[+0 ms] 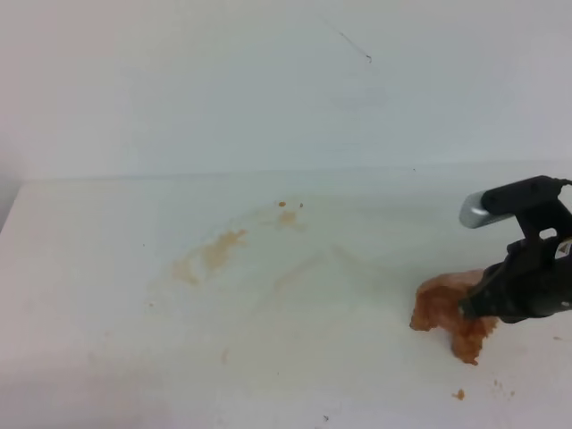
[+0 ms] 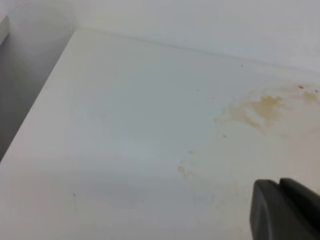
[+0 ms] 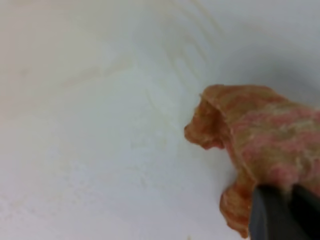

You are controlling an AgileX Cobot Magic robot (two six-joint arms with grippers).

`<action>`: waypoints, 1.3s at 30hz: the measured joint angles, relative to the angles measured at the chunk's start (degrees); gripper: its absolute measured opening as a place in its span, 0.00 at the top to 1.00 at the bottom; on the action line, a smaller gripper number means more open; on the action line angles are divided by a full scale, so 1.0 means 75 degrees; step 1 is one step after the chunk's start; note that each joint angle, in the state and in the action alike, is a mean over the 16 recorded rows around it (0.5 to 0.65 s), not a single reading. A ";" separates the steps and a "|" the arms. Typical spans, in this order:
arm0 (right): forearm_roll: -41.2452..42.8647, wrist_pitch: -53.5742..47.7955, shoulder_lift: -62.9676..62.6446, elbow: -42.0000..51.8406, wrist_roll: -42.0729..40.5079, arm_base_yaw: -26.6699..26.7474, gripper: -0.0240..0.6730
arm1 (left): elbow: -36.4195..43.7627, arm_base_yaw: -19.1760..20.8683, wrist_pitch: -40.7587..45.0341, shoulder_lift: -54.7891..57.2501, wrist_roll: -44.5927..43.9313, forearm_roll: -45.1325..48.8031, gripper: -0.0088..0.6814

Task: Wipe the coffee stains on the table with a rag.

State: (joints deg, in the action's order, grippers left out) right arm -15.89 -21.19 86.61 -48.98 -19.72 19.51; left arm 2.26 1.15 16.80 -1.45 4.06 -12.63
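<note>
At four o'clock on the table, the right gripper, reaching in low from the right edge, appears to pinch the rag, though its grip is unclear, and must next sweep toward the coffee stains at ten o'clock.

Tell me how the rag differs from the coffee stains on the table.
The rag is a bunched, raised reddish-brown wad; the coffee stains are flat, pale tan smears. The rag sits at the right beside the right hand; the stains lie near the middle, spread thin in several patches. Both rest on the white table.
</note>
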 joint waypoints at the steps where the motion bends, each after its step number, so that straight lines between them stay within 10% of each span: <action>1: -0.0005 0.0005 0.0000 0.0027 0.0000 0.0002 0.81 | 0.0000 0.0000 0.0000 0.0000 0.0000 0.0000 0.99; 14: -0.0047 -0.0340 -0.0657 -0.0232 -0.0012 0.0014 0.45 | 0.0000 0.0000 0.0000 0.0000 0.0000 0.0000 0.99; 29: 0.0280 -0.1462 -0.3132 -0.0830 -0.0022 0.0014 0.93 | 0.0000 0.0000 0.0008 0.0000 0.0000 0.0000 0.99; 39: 0.0327 -0.1450 -0.3851 -0.0792 -0.0029 -0.0002 0.97 | 0.0000 0.0000 0.0020 0.0000 0.0000 0.0000 0.99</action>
State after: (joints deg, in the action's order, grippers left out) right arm -13.43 -32.06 57.73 -54.92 -19.94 19.49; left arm 2.26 1.15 16.96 -1.45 4.06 -12.63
